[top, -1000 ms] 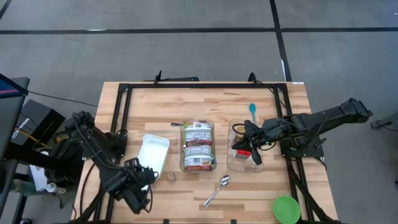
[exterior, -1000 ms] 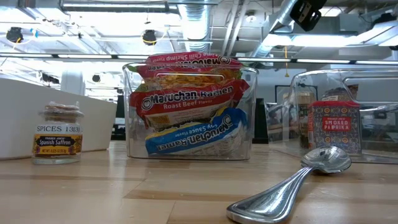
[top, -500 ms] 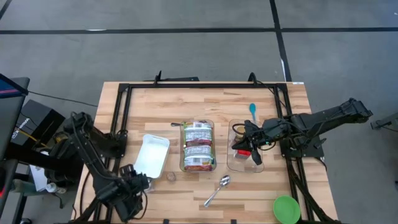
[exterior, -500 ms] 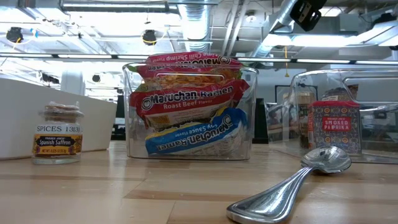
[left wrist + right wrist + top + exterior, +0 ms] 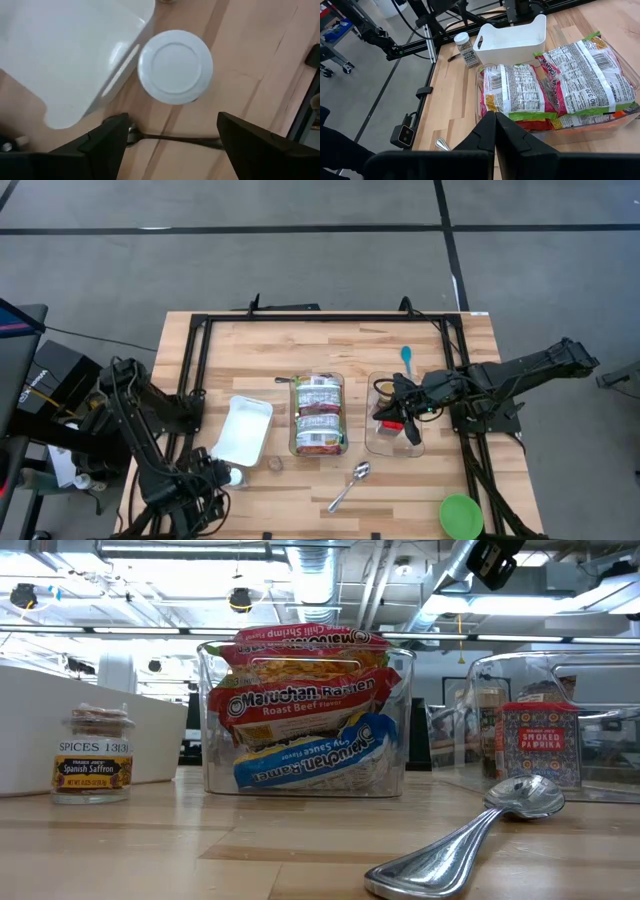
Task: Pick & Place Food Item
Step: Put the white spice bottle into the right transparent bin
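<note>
While left claw (image 5: pixel 170 137) gapes above, white-lidded jar (image 5: pixel 175 66) touches white bin (image 5: pixel 65 55).

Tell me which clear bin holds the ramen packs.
The middle clear bin, stacked with ramen packs; the right bin beside it holds spice containers.

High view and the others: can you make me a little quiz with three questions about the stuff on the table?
1. True or false: the spoon lies inside the clear bin with the ramen packets.
2. The left gripper hovers over: A) a white-lidded jar, B) the spoon, C) the ramen packets.
3. Fill in: the right gripper has its fingers ___ (open or shut).

Key: 1 false, it lies on the wood. 2 A. 3 shut.
</note>
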Available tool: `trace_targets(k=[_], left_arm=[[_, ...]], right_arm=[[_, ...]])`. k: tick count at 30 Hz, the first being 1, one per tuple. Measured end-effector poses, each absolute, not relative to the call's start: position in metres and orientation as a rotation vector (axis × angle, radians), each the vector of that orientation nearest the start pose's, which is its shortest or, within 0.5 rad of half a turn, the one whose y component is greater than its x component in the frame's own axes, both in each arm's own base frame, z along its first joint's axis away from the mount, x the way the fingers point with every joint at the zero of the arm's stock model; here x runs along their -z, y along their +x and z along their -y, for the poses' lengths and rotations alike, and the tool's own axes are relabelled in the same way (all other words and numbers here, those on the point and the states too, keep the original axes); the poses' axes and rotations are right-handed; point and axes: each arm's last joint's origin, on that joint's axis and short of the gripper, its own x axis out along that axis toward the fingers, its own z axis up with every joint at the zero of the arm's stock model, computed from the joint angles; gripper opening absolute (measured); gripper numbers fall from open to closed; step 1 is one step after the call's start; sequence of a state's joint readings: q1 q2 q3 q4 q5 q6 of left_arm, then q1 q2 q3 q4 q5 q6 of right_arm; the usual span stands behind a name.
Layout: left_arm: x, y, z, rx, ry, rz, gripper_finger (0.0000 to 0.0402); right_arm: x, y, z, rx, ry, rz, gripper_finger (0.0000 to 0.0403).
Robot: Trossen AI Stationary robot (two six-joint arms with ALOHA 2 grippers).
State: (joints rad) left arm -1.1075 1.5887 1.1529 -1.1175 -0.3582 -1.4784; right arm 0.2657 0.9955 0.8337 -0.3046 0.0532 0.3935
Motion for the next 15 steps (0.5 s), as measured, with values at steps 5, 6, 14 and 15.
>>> trace_targets(k=[5,6,14,15], left_arm=[[-0.209,0.129,0.239,-0.334,-0.222,-1.195,0.0296],[-0.207,0.129,0.238,-0.334,-0.225,-1.194,0.0296],[-0.187,0.127,0.234,-0.337,-0.24,-1.137,0.0296],[-0.185,0.126,0.234,-0.331,-0.24,-1.129,0.0296]], right_arm=[[-0.301,0.207,-0.055,-0.115,0.311,-0.495,0.0],[-0.301,0.207,-0.055,-0.115,0.311,-0.495,0.0],[-0.301,0.207,-0.055,-0.112,0.326,-0.496,0.0],[-0.301,0.207,-0.055,-0.111,0.327,-0.496,0.0]])
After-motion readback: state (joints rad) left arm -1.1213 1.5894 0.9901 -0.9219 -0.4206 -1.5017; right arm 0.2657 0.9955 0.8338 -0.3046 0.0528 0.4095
